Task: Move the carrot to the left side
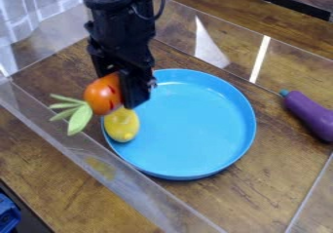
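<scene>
Orange toy carrot [101, 96], green top trailing left: clamped in black end effector [117, 93], lifted clear of wooden table [53, 169], above left rim of blue plate [196, 130], beside lemon [121, 126]. Pickup done; placement further left outstanding.

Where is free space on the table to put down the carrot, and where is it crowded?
Bare wood lies left of the blue plate, under the carrot held by the gripper, out to the clear wall. More lies between plate and eggplant. It is crowded at the plate's left rim, by the lemon.
</scene>
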